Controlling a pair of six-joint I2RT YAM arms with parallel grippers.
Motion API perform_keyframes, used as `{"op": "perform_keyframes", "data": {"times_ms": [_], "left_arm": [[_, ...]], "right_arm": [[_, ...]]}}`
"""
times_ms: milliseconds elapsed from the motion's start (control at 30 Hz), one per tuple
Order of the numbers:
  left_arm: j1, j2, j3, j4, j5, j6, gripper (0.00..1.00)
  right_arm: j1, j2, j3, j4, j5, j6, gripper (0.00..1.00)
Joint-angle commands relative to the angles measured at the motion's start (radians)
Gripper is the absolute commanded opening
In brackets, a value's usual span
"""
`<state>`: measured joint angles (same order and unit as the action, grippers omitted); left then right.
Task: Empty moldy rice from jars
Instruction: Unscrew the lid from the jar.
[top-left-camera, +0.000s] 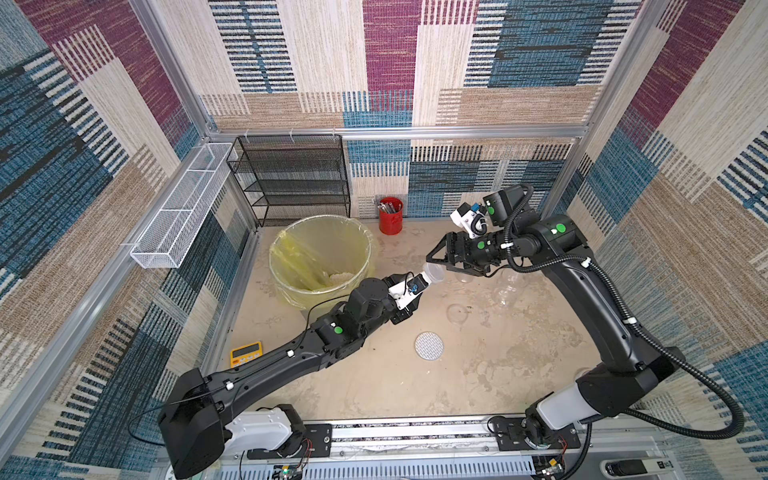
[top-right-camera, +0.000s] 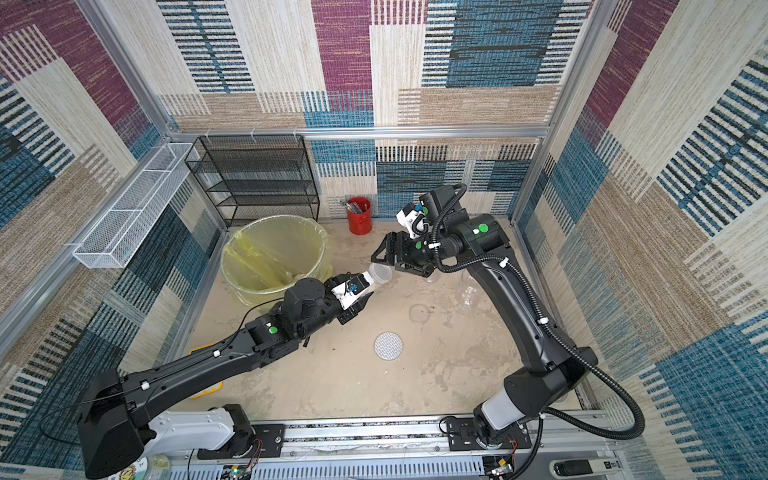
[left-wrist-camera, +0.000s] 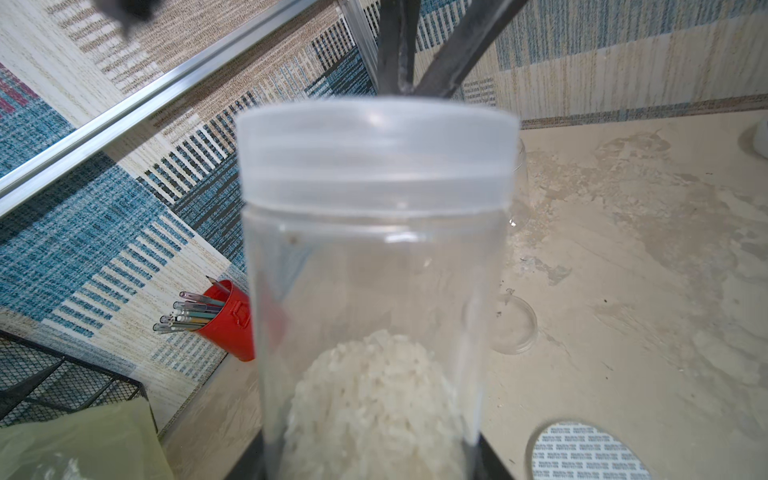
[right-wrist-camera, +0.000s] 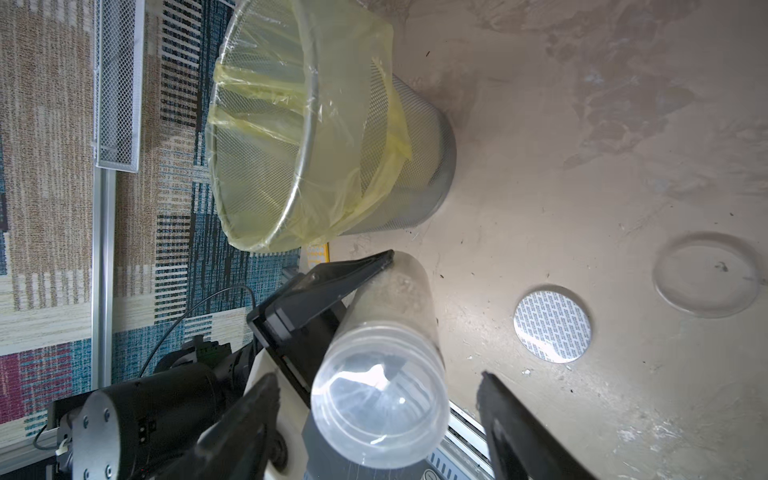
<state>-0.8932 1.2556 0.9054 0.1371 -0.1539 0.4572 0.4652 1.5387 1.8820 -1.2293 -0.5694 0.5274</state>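
Left gripper (left-wrist-camera: 372, 451) is clamped on the jar (left-wrist-camera: 374, 257) near its base. Jar is held off the table, tilted, with its lid (left-wrist-camera: 374, 145) on and pointed at the right gripper (right-wrist-camera: 376, 376)

Right jaws are spread wide, one on each side of the lid. A gap is seen on both sides in the right wrist view, so nothing is gripped

Rice (left-wrist-camera: 374, 395) is settled at the base end of the jar; the rest of the jar is seen clear

Jar is held near the bin (right-wrist-camera: 415, 174), beside it rather than over it. A heap (top-left-camera: 338, 277) of rice is seen at the bottom of the yellow liner

Another clear jar (top-left-camera: 508, 291) is made out faintly on the table under the right arm; its pose cannot be told

A loose clear cap (right-wrist-camera: 706, 274) and a seal disc (right-wrist-camera: 552, 324) are laid flat on the table, near each other but apart

Red cup (left-wrist-camera: 228, 324) with pens is set at the back wall, well apart from the jar
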Motion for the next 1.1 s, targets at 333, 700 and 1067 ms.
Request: {"op": "perform_keyframes", "data": {"times_ms": [333, 700, 1067], "left_arm": [[-0.012, 0.02, 0.008, 0.075, -0.044, 0.026, 0.25], [-0.014, 0.022, 0.018, 0.058, -0.041, 0.026, 0.24], [-0.013, -0.004, 0.001, 0.015, 0.131, -0.075, 0.21]], "right_arm": [[0.001, 0.01, -0.034, -0.034, -0.02, -0.032, 0.7], [0.001, 0.005, -0.04, -0.039, -0.006, -0.075, 0.56], [0.007, -0.037, -0.121, 0.018, 0.088, -0.245, 0.3]]}}
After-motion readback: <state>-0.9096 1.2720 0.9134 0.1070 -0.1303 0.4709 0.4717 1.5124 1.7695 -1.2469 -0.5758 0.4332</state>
